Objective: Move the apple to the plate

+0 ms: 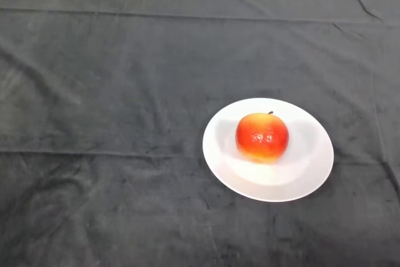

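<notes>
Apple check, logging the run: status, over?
Red-orange apple upright on round white plate. Hand out of view. Nothing else on dark cloth.

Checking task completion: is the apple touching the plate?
Touching. The head view shows the apple sitting upright inside the white plate, its base resting on the plate's surface with no gap.

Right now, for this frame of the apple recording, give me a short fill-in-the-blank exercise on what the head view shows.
1. The apple rests on the ____.
2. The plate is ____ in colour.
3. The plate stands on a dark ____ covering the table.
4. The apple's stem points toward the ____ edge of the view.

Missing words: plate; white; cloth; top
</notes>
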`<state>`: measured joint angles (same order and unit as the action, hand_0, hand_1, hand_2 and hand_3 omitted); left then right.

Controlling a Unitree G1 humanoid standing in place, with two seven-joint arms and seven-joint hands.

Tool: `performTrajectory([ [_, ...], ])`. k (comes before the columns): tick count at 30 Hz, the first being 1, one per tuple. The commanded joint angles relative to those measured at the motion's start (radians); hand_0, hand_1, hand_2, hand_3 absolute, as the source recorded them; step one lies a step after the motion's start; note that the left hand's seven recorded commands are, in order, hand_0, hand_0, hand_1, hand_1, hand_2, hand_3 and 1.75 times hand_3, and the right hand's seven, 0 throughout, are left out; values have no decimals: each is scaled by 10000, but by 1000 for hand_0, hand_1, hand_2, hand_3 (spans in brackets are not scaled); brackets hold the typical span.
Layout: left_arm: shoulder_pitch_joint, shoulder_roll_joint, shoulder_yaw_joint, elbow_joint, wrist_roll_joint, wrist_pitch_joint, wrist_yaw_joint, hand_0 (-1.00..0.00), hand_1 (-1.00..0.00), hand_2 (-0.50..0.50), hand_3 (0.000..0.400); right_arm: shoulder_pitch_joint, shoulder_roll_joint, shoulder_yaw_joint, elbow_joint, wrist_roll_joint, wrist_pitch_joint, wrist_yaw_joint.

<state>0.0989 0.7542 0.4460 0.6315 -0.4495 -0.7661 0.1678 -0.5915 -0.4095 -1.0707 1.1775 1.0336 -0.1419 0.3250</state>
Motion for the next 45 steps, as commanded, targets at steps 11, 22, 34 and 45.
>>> performTrajectory([
  [11, -351, -332, 617, 380, 260, 46, -449, 0, 0, 0, 0, 52, -379, -117, -31, -20, -31, 28],
  [22, -394, -473, 858, 401, 382, 86, -697, 0, 0, 0, 0, 52, -379, -117, -30, -21, -32, 30],
  [34, -507, -541, 1099, 422, 507, 240, -869, 0, 0, 0, 0, 52, -379, -117, -30, -22, -32, 31],
  [45, -613, -606, 1302, 494, 624, 299, -1009, 0, 0, 0, 0, 52, -379, -117, -31, -22, -32, 31],
])
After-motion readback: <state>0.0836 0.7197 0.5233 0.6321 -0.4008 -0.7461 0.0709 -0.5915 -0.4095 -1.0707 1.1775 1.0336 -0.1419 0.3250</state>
